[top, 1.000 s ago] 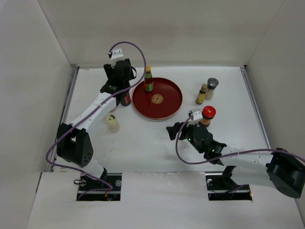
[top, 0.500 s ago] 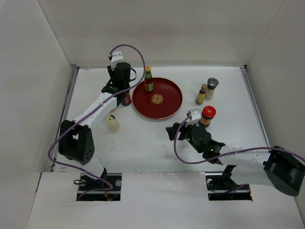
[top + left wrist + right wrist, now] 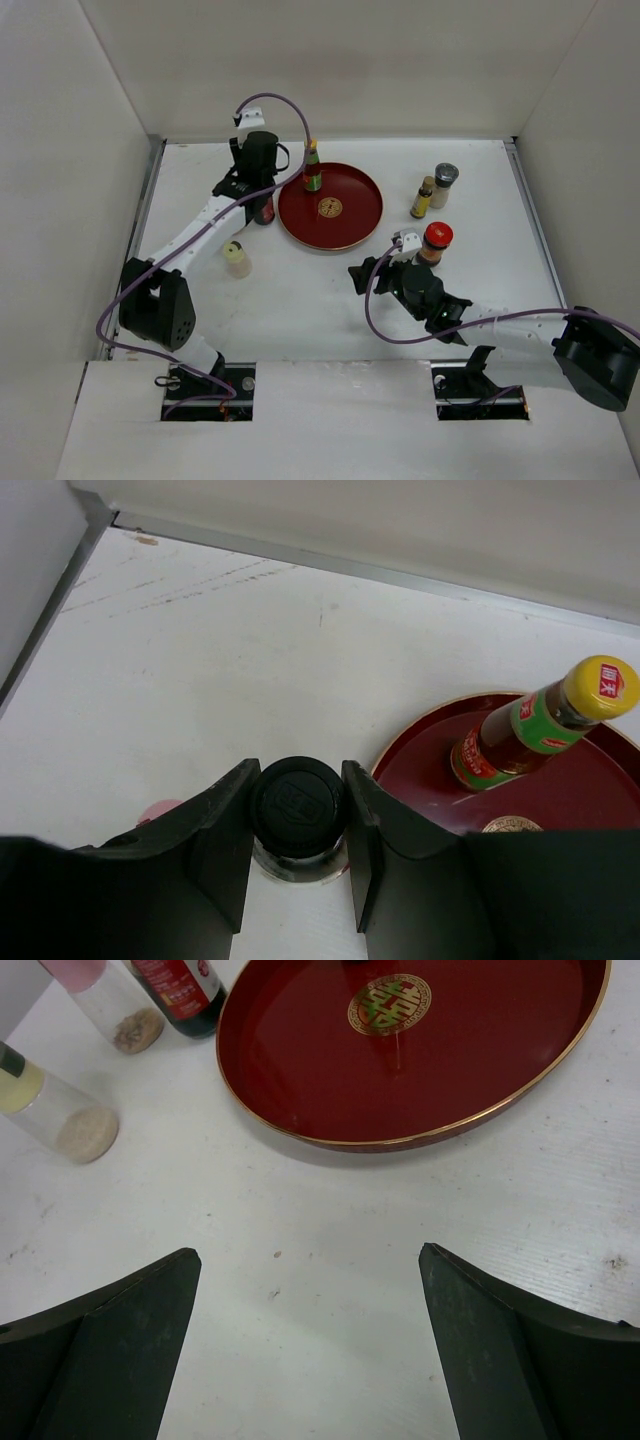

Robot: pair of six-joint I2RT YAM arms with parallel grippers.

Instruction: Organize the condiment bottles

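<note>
Tall dark red-labelled black-capped bottle (image 3: 297, 810) is sitting squarely between the fingers of the left gripper (image 3: 297, 772). The jaws are clamping its cap from both sides, grip closed on it. It is standing upright just off the left rim of the red tray (image 3: 352, 216), touching or nearly touching the rim; the top view is not resolving which. Its base is resting on the table (image 3: 300, 300).

Green yellow-capped bottle (image 3: 312, 168) is standing on the tray at its far-left edge, right of the left gripper and clear of it. Pink-capped shaker (image 3: 112, 1008) is standing just beside the held bottle, on the side away from the tray. Cream bottle (image 3: 237, 259) is standing nearer the arm bases, apart from both.

Right gripper (image 3: 308, 1255) is hovering with jaws spread wide, gripping nothing, only bare table between them, pointing at the tray's near rim. Red-lidded jar (image 3: 435, 240) is standing just beside it, outside the jaws. Yellow brown-capped bottle (image 3: 423, 197) and grey-lidded shaker (image 3: 443, 184) are standing together right of the tray, beyond the jar.
</note>
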